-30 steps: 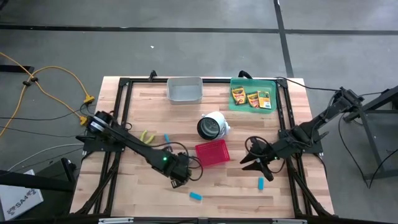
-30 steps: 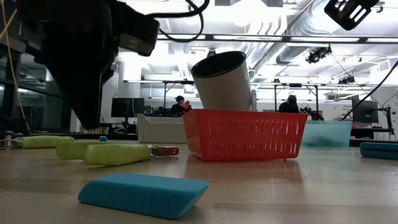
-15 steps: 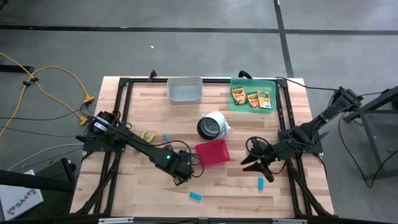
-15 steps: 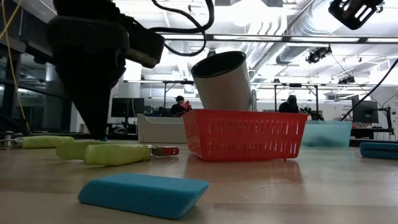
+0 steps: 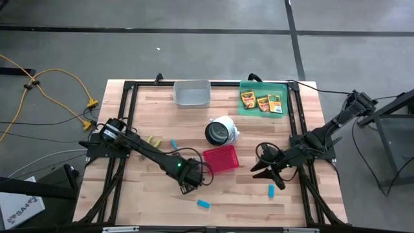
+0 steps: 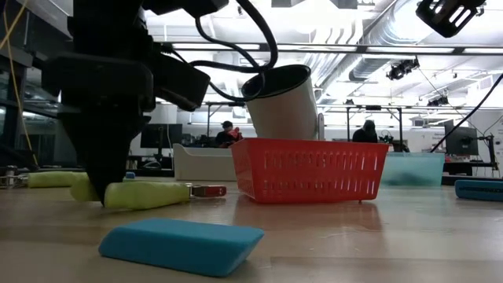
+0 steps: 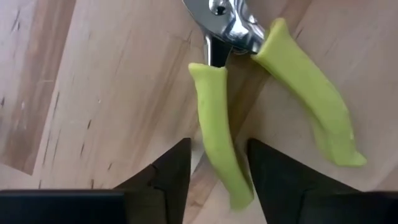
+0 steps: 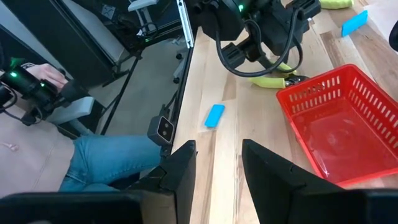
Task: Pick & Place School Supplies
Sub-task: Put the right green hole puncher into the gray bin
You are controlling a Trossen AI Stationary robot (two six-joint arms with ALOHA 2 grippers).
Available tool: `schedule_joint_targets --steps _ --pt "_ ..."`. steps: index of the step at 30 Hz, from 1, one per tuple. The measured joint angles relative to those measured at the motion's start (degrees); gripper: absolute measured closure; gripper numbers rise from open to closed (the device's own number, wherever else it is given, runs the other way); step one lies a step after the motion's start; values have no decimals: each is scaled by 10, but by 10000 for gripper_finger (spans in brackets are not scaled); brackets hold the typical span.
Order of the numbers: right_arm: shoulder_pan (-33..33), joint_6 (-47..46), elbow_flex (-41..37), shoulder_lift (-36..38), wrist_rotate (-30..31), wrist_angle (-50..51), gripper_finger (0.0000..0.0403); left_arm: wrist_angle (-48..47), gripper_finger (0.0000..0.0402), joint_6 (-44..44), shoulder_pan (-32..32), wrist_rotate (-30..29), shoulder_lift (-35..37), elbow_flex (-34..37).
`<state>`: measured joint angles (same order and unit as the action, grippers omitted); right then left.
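A yellow-green-handled plier-like tool (image 7: 273,81) lies flat on the wooden table beside the red basket (image 5: 221,158). My left gripper (image 7: 217,171) points down over it, open. Its fingers stand on either side of one handle (image 7: 217,124), and I see no touch. A second such tool (image 5: 153,140) lies farther left. Three crayon boxes (image 5: 262,101) lie in the green tray (image 5: 262,86). Light-blue blocks (image 5: 204,204) (image 5: 271,189) (image 5: 173,143) lie scattered on the table. My right gripper (image 8: 217,168) hangs open and empty to the right of the basket.
A white cylinder (image 5: 221,129) lies tilted behind the red basket. A grey bin (image 5: 192,94) stands at the far edge, left of the green tray. A person's leg (image 8: 118,155) shows beyond the table's near edge.
My left gripper has sunk toward the plier-like tool and shifted slightly toward the red basket, staying open. Its fingertips now reach down to the tool's level. The tool has not moved.
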<state>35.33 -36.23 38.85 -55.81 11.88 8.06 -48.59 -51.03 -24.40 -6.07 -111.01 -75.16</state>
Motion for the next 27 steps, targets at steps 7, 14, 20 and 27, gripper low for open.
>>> schedule_joint_targets --steps 7,14,20,27 --pt "0 0 0 0 0 0 280 5 323 0 0 7 0 0" --pt "0 0 0 0 0 1 280 2 361 0 0 7 0 0" --pt "0 0 0 0 0 1 280 -1 358 1 0 9 0 0" --pt "0 0 0 0 0 2 280 -55 359 1 -7 27 16 1"
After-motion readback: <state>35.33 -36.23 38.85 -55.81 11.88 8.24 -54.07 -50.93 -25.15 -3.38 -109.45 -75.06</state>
